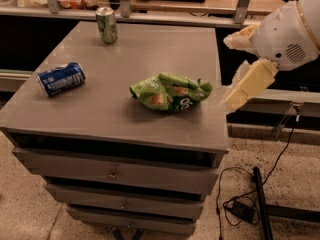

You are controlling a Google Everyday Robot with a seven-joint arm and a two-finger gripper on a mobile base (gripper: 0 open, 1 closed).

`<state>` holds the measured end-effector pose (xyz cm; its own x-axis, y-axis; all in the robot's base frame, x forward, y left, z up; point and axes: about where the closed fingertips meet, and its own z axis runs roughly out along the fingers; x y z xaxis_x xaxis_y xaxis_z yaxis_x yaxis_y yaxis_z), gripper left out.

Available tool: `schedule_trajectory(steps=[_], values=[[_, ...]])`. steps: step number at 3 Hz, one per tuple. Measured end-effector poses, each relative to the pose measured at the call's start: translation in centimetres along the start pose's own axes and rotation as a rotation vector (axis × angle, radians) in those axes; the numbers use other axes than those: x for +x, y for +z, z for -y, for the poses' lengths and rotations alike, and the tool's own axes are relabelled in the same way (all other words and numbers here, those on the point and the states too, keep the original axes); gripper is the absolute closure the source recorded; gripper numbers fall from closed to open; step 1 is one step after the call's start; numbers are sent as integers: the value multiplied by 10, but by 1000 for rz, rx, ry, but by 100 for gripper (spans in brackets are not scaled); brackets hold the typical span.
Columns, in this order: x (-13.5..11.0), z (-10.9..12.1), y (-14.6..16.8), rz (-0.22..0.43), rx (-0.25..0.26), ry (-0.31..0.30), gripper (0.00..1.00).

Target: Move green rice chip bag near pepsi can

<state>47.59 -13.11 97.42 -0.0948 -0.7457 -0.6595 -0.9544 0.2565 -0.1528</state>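
The green rice chip bag (171, 92) lies crumpled on the grey cabinet top (150, 49), right of the middle. The pepsi can (61, 78) lies on its side near the left edge, well apart from the bag. My gripper (229, 72) hangs at the cabinet's right edge, just right of the bag and slightly above it. Its two cream fingers (250, 83) are spread apart and hold nothing.
A green-and-silver can (107, 25) stands upright at the back of the cabinet top. The cabinet has drawers (112, 174) below. A counter with metal posts (243, 1) runs behind. A black cable and adapter (242, 210) lie on the floor at right.
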Motion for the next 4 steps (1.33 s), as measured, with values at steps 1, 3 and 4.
schedule_trajectory(steps=[1, 3, 4], values=[[-13, 2, 18, 111, 12, 3, 0], [-10, 16, 65, 230, 69, -26, 0], [-9, 27, 103, 247, 48, -21, 2]])
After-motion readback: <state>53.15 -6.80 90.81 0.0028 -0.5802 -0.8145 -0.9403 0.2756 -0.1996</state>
